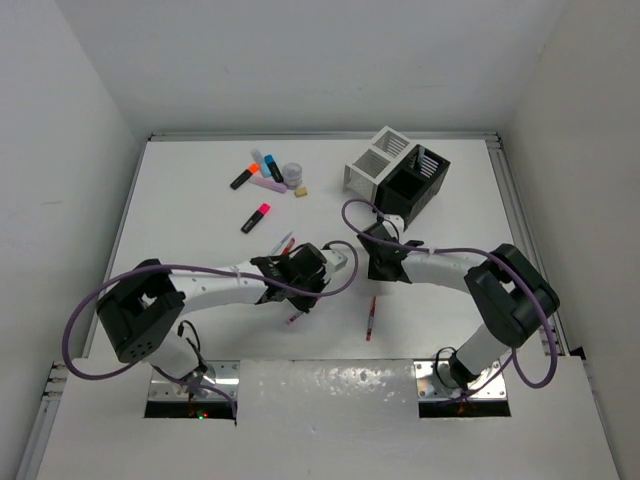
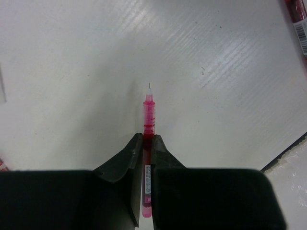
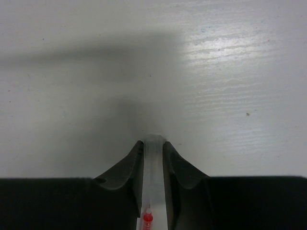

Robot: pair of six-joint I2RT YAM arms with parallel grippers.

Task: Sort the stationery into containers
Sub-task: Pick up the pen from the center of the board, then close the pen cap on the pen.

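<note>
My left gripper (image 1: 297,292) (image 2: 148,140) is shut on a pink-red pen (image 2: 149,112), whose tip sticks out past the fingertips just above the table. My right gripper (image 1: 380,262) (image 3: 153,144) is closing on a clear pen (image 3: 154,165), with a red tip showing inside it near the wrist. The white container (image 1: 374,166) and the joined black container (image 1: 417,184) stand at the back right, just beyond the right gripper. An orange highlighter (image 1: 245,175), a blue one (image 1: 268,164), a pale pink one (image 1: 268,184), the tape roll (image 1: 293,174) and the tan eraser (image 1: 300,191) lie at the back left.
A black-bodied pink highlighter (image 1: 257,217) lies left of centre. Thin pens (image 1: 284,242) lie beside the left gripper. A red pen (image 1: 370,318) (image 2: 298,21) lies between the two arms near the front. The table's front edge (image 2: 288,151) is close to the left gripper.
</note>
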